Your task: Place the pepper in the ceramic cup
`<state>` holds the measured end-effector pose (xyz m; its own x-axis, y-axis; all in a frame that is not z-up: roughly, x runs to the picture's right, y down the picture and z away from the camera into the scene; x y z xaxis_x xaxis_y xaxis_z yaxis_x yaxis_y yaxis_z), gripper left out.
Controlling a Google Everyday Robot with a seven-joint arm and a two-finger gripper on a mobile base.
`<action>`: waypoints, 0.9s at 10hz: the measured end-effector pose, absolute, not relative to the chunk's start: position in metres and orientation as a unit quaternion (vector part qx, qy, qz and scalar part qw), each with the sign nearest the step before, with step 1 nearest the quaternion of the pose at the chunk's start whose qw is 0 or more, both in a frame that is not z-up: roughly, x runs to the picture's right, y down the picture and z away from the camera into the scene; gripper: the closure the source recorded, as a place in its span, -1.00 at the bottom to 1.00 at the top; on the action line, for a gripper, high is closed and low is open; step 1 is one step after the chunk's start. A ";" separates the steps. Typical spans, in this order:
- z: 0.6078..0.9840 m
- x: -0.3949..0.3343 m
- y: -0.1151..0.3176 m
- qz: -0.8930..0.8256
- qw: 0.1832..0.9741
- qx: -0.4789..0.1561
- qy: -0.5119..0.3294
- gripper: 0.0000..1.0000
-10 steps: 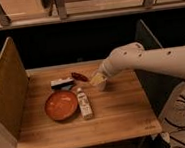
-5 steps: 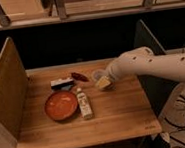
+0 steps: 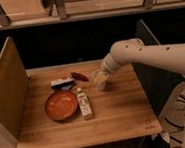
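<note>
Pepper (image 3: 79,76) untouched; jaws wide at cup (image 3: 101,80).

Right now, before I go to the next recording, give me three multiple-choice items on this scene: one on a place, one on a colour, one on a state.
1. Where is the pincer?
A. Down at the ceramic cup, towards the back right of the table
B. Raised high above everything
C. Out of view

2. What colour is the plate?
A. Blue
B. White
C. Orange-red

3. How is the white bottle placed?
A. Standing upright
B. Lying on its side beside the plate
C. Tucked inside the cup

Answers:
1 A, since the arm reaches in from the right and ends at the cup.
2 C, since the round dish near the front left is orange-red.
3 B, since the bottle's long body rests flat on the wood by the plate's right edge.
</note>
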<state>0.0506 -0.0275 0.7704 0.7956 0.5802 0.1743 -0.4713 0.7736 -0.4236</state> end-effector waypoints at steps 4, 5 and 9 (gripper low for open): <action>0.810 0.041 -0.056 0.266 0.925 -0.211 -0.171 -0.60; 0.814 0.041 -0.058 0.266 0.924 -0.214 -0.172 -0.60; 0.814 0.044 -0.058 0.271 0.923 -0.214 -0.169 -0.60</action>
<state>0.0439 -0.0581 0.8143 0.7955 0.5732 0.1965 -0.4287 0.7616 -0.4860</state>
